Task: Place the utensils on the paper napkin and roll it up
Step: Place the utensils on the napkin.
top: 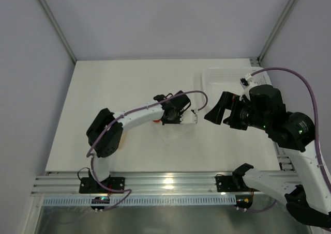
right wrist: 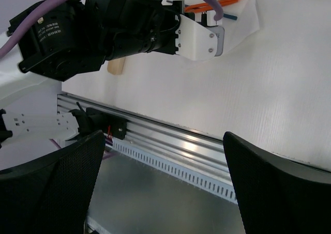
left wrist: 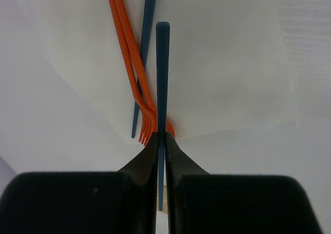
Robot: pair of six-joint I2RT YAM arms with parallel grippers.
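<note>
Left wrist view, nearest first: two smooth matte-black fingers (left wrist: 145, 161) of the left gripper (left wrist: 161, 138), pressed together and clamped on a flat, narrow dark blue utensil (left wrist: 162, 79), square-ended, pointing straight away from the lens. Just beyond the fingertips, thin glossy orange utensils (left wrist: 129, 48), one ending in short fork tines, lying crossed over a second slim dark blue stick (left wrist: 147, 22). Under them, the paper napkin (left wrist: 222, 63): soft, white, faintly translucent, straight-edged, flat on the finely grained white table (left wrist: 310, 37). Right wrist view: right gripper (right wrist: 163, 187) spread wide and holding nothing, its broad black fingers (right wrist: 57, 182) finely mesh-textured at the bottom corners; past them a ribbed aluminium rail (right wrist: 170, 141), then a short beige rounded piece (right wrist: 117, 66) beside the left arm, then orange tips on the napkin's corner. Top external view: left gripper over the napkin near the table's middle, right gripper apart to its right, a pale rectangular plastic basket (top: 227, 75) at the far right corner.
</note>
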